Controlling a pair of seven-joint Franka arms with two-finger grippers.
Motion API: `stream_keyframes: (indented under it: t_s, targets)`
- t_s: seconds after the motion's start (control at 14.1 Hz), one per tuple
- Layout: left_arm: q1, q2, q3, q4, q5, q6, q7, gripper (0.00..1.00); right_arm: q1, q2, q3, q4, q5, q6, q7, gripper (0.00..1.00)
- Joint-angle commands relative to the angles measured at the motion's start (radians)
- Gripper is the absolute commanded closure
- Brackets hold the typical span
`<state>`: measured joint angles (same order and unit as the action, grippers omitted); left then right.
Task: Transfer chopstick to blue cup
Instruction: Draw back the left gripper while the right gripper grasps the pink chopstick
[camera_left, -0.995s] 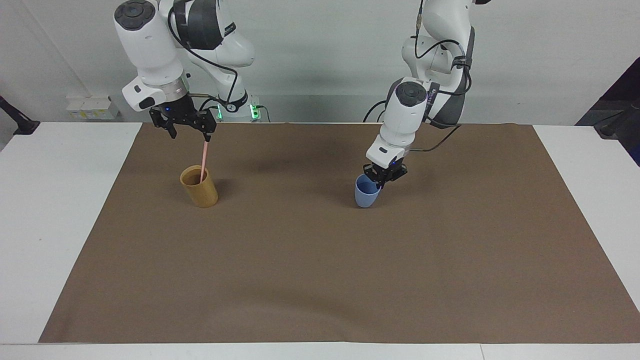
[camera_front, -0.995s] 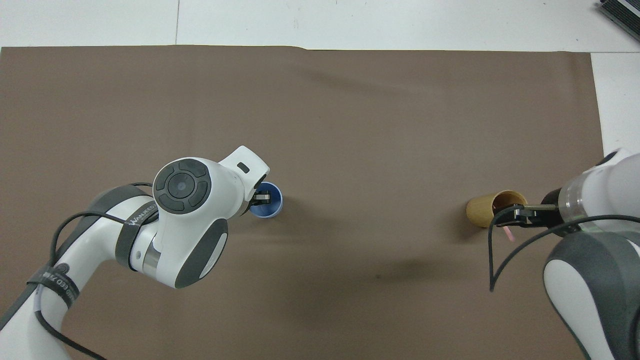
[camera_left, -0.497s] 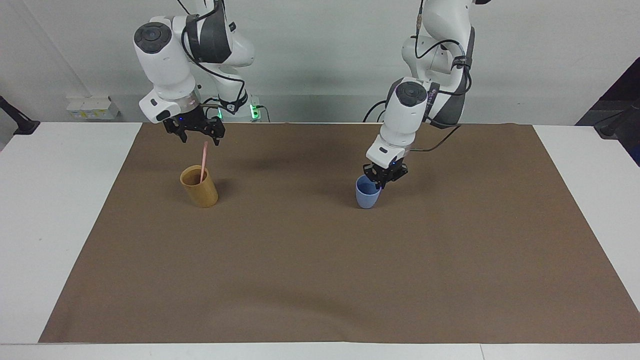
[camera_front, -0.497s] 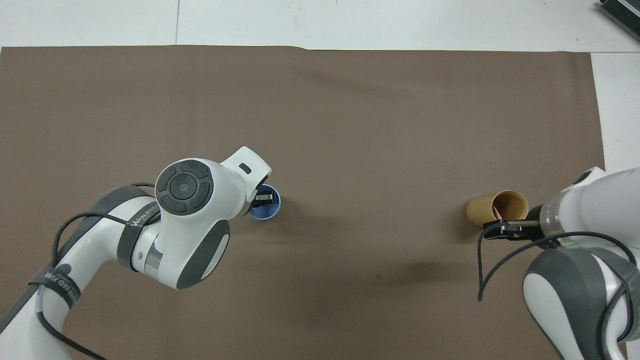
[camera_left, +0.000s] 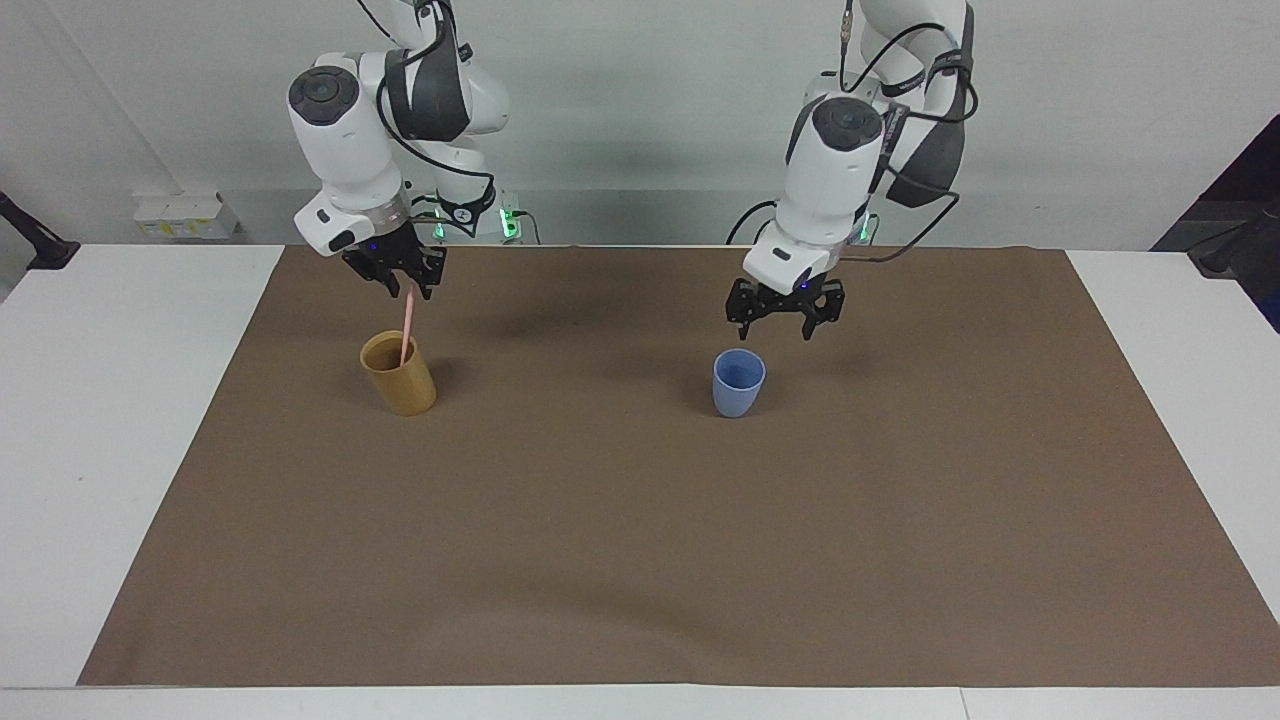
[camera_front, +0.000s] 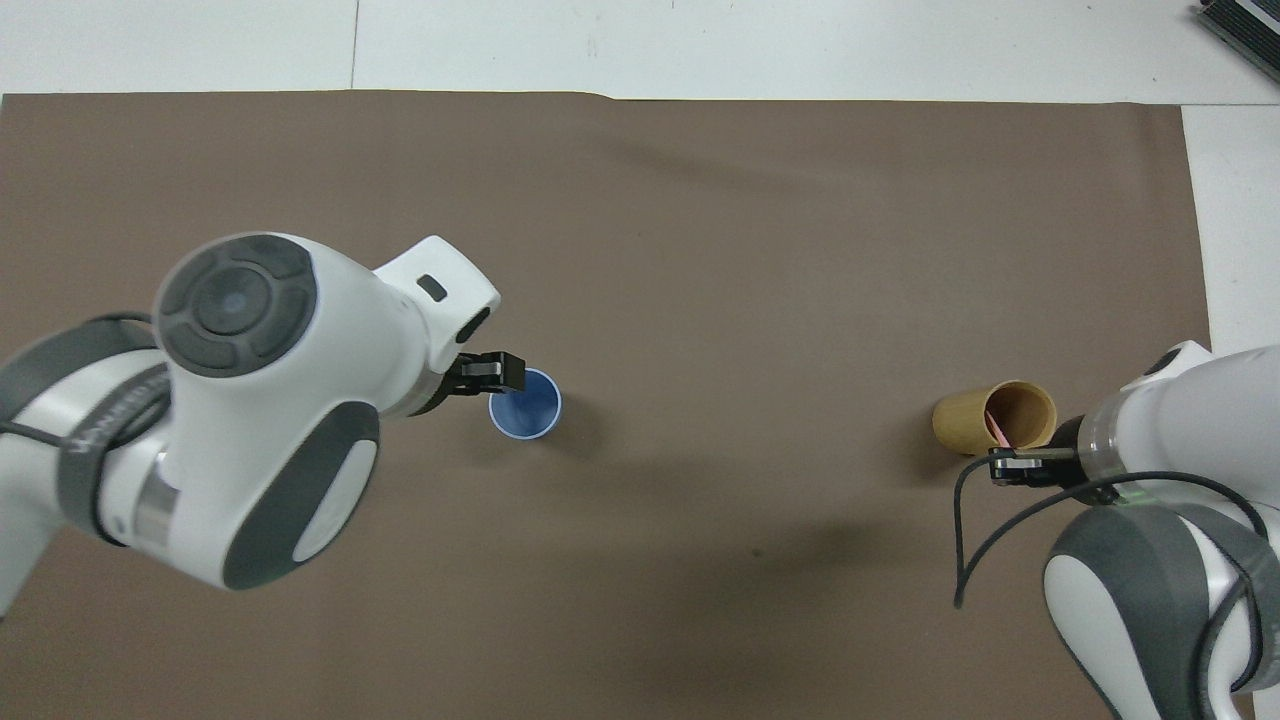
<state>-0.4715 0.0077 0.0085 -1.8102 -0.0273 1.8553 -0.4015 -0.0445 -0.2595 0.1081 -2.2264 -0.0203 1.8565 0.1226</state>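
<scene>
**A:** Facing view: where is your chopstick (camera_left: 405, 335)?

**B:** It stands nearly upright in the tan cup (camera_left: 398, 375), toward the worktop's right-arm end. Your right tool (camera_left: 405, 287) is closing on its top. Your left tool (camera_left: 778, 328) hangs spread above the blue cup (camera_left: 738, 383).

**A:** Overhead?

**B:** The blue cup (camera_front: 525, 404) sits well apart from the chopstick (camera_front: 997, 424), toward the left-arm end. You'd lift straight up, then carry it along the worktop.
</scene>
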Motion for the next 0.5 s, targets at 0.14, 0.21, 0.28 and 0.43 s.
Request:
stream_keyframes:
  t_s: [0.14, 0.21, 0.28, 0.43]
  targets:
    - [0.157, -0.024, 0.002, 0.121, -0.005, -0.166, 0.202, 0.0, -0.003, -0.038, -0.001, -0.035, 0.0, -0.002, -0.027, 1.0]
    - [0.19, -0.049, 0.004, 0.124, 0.0, -0.192, 0.236, 0.0, -0.003, -0.038, -0.001, -0.03, 0.002, -0.002, -0.024, 1.0]
    - [0.223, -0.067, 0.004, 0.129, 0.001, -0.218, 0.272, 0.0, -0.003, -0.038, -0.001, -0.019, 0.0, -0.002, -0.021, 1.0]
    - [0.264, -0.081, 0.007, 0.167, 0.004, -0.286, 0.34, 0.0, -0.005, -0.027, -0.001, 0.02, 0.002, -0.028, -0.014, 1.0]
